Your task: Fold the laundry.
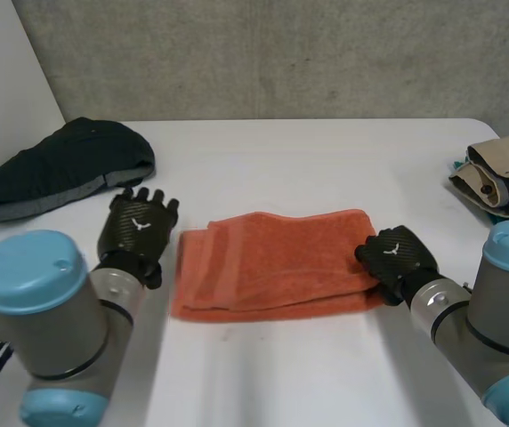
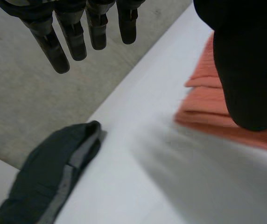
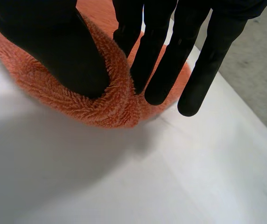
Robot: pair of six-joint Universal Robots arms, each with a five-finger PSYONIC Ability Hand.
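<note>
White table (image 1: pixel 326 169) against a grey concrete wall (image 1: pixel 281 53). At the right edge of the frame a beige folded garment (image 1: pixel 508 169) is cut off; what lies beneath it cannot be made out. The right hand (image 1: pixel 399 258) covers the right end of the folded orange terry towel (image 1: pixel 272 262), centre frame, with thumb and fingers pinching that end's fold. The left hand (image 1: pixel 137 227) is just left of the towel, apart from it, fingers straight and slightly spread. A dark grey garment (image 1: pixel 59 165) lies upper left.
</note>
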